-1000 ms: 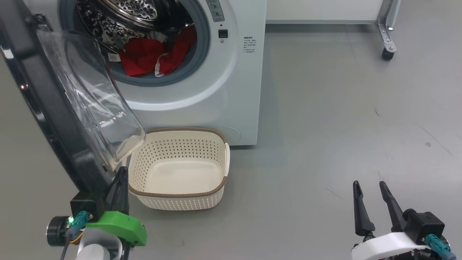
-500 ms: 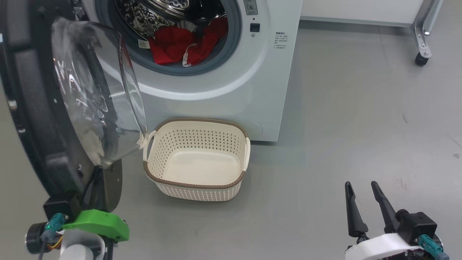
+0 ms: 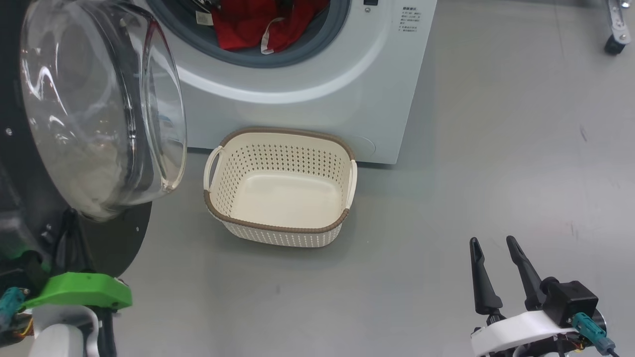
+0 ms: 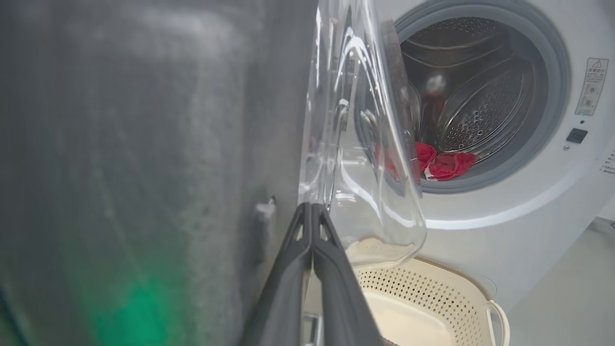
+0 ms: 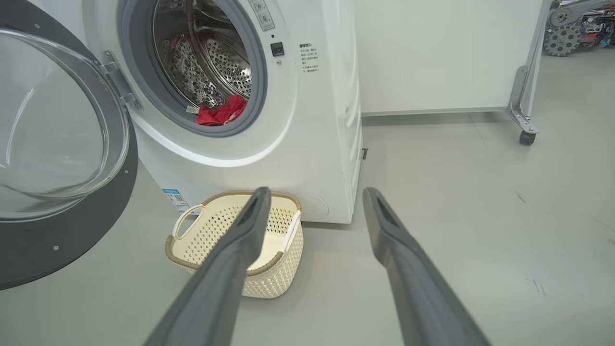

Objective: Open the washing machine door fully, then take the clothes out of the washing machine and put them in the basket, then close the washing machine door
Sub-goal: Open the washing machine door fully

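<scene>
The washing machine (image 3: 307, 99) stands white at the top of the head view, its mouth uncovered. The red clothes (image 3: 258, 25) lie in the drum's front. The washing machine door (image 3: 116, 243) hangs swung out at the left, its clear glass bowl (image 3: 99, 109) bulging toward me. My left gripper (image 4: 312, 207) is shut on nothing, its tips close against the door's inner face beside the bowl (image 4: 365, 144). Its green wrist mount (image 3: 79, 293) sits below the door. The basket (image 3: 278, 229) stands empty on the floor before the machine. My right gripper (image 3: 492, 241) is open at the lower right, well clear of it.
Grey floor spreads to the right of the machine. A metal frame leg with a black caster (image 5: 526, 138) stands at the far right under a white panel (image 5: 432, 57). The open door's black rim (image 5: 62, 230) overhangs the floor left of the basket (image 5: 269, 271).
The door has swung wider, its glass bowl now turned more toward me, with my shut left gripper following it. The head camera has shifted. My right gripper stays open.
</scene>
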Robot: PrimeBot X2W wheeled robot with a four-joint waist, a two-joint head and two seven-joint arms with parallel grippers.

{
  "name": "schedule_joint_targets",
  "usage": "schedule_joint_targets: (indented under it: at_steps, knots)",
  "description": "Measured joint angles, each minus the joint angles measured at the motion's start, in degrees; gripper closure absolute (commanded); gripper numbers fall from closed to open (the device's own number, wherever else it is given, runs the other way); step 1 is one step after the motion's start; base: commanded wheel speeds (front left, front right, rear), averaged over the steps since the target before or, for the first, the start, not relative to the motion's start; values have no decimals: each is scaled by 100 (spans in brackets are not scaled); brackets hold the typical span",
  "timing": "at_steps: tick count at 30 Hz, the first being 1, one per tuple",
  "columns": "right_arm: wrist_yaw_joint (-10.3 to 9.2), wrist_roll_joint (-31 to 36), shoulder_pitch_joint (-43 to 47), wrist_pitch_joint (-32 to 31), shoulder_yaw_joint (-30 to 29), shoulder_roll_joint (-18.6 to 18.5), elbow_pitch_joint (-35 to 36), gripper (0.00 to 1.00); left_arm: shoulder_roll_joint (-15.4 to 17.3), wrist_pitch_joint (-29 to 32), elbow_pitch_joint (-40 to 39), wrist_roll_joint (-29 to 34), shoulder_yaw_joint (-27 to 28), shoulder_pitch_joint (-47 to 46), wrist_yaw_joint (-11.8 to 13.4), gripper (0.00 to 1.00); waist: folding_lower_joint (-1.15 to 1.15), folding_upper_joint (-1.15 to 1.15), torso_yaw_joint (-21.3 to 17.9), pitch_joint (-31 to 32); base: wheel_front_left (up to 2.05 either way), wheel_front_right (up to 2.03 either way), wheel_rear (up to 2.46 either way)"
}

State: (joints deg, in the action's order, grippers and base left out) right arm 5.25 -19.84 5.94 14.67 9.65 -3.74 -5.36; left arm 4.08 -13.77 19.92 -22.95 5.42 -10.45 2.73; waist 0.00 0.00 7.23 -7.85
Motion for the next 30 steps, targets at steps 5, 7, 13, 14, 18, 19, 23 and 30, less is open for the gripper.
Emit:
schedule_joint_targets:
  at_steps: [5,7,13,14,18,19,23,30]
  knots:
    - [22,75,-114,0,2,-18,14,0,51,-43,-15,-120,304,-93,9,100,0,0,86,-238,0,0,0]
    - [23,85,-143,0,3,-34,14,0,70,-44,-15,-196,416,-143,32,100,0,0,123,-328,0,0,0]
    - [24,178,-304,0,32,-98,9,0,168,-49,-14,-416,808,-226,59,100,0,0,217,-568,0,0,0]
    - [24,193,-330,0,34,-110,10,0,198,-49,-14,-430,877,-227,59,100,0,0,228,-603,0,0,0]
    - [26,215,-399,0,53,-140,11,0,290,-51,-5,-511,1143,-247,103,100,0,0,258,-730,0,0,0]
    - [26,235,-420,0,53,-144,12,0,324,-51,0,-537,1188,-252,103,100,0,0,263,-759,0,0,0]
    - [43,253,-443,0,74,-183,11,0,400,-52,20,-634,1317,-309,104,100,0,0,277,-847,0,0,0]
    - [74,386,-485,-25,179,-337,86,0,662,-67,52,-813,1649,-564,102,100,0,0,280,-1108,0,0,0]
